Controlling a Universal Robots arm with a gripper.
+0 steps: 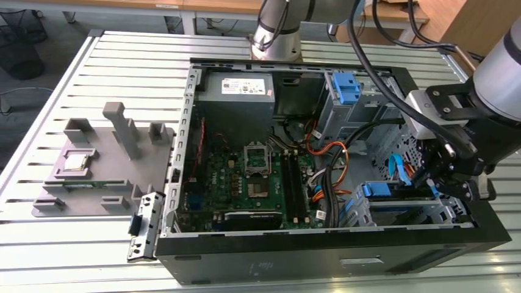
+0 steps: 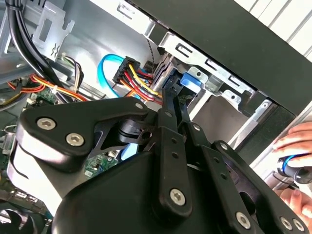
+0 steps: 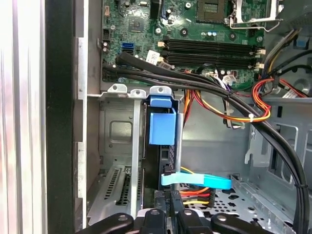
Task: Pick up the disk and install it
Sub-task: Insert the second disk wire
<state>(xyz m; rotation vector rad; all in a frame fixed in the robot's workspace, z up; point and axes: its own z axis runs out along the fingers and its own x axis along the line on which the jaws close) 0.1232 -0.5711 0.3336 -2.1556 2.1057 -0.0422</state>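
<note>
The disk [image 1: 384, 190], framed by its blue carrier, stands on edge in the metal drive cage [image 1: 423, 213] at the front corner of the open computer case, on the exterior view's right. The first wrist view shows its blue end tab [image 3: 162, 127] between the cage walls, with the dark drive edge below it. My gripper [image 1: 441, 180] sits at the disk's other end, its fingers drawn close together on it. In both wrist views the gripper [image 3: 171, 207] [image 2: 169, 92] lines up with the disk [image 2: 191, 80].
Bundled black, red, yellow and orange cables [image 3: 229, 105] and a light-blue data cable [image 3: 197, 181] run beside the cage. A lone blue bracket [image 1: 346, 88] stands in the rear bay. A grey fixture holding a square chip [image 1: 75, 160] lies outside the case. A person's hand [image 2: 295, 146] is nearby.
</note>
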